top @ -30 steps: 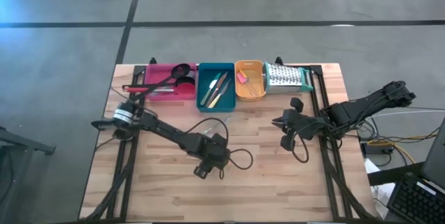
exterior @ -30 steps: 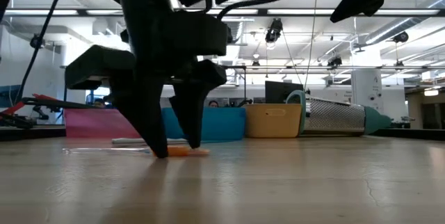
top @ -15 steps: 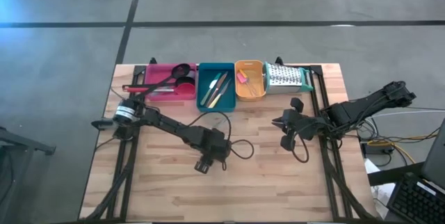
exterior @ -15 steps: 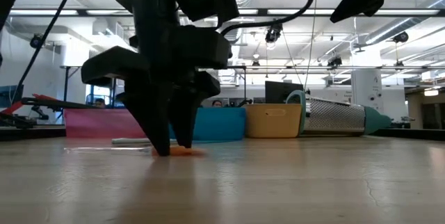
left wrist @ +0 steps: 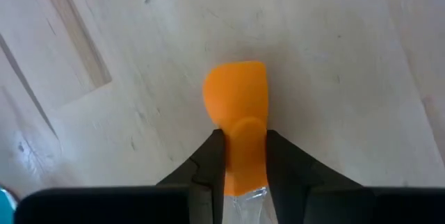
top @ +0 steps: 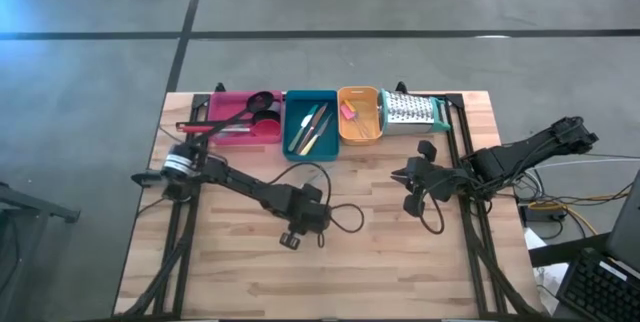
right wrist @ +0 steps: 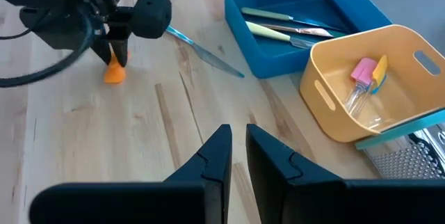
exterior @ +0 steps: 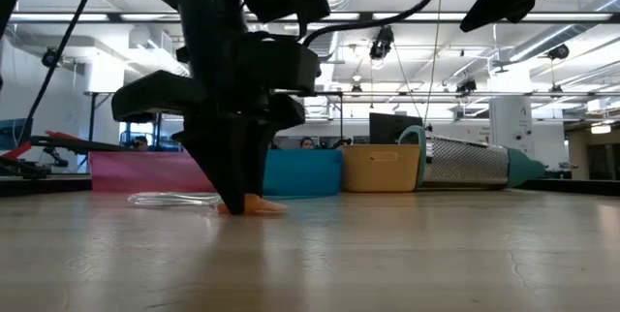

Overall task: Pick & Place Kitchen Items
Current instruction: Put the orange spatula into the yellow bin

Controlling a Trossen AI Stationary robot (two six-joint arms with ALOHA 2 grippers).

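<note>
A small orange spatula [left wrist: 236, 95] with a clear handle [exterior: 170, 199] lies on the wood near the table's middle. My left gripper [left wrist: 243, 139] stands over it, pointing down, shut on it; the high view shows that gripper [top: 291, 238] but hides the spatula. The right wrist view shows the spatula [right wrist: 115, 73] under the left gripper. My right gripper [top: 410, 190] waits right of centre, fingers shut [right wrist: 238, 135] on nothing. More kitchen items lie in the pink tray [top: 240, 130], the teal tray [top: 295, 112] and the orange tray [top: 362, 134]. My left gripper pinches the orange spatula at its neck [left wrist: 243, 153], where the orange head meets the clear handle, between its two fingers. The fingers come from above, pointing down, and lie across the piece. The head [exterior: 262, 206] rests on the table.
A thin knife with a blue handle [right wrist: 205, 53] lies on the wood between the orange spatula and the teal tray [right wrist: 278, 57]. A metal grater [top: 412, 110] lies at the far right of the tray row. A black cable [top: 345, 217] loops beside the left gripper.
My left gripper has shut: its fingers stood wide on either side of the orange spatula and have drawn together onto it. The spatula stays on the table.
</note>
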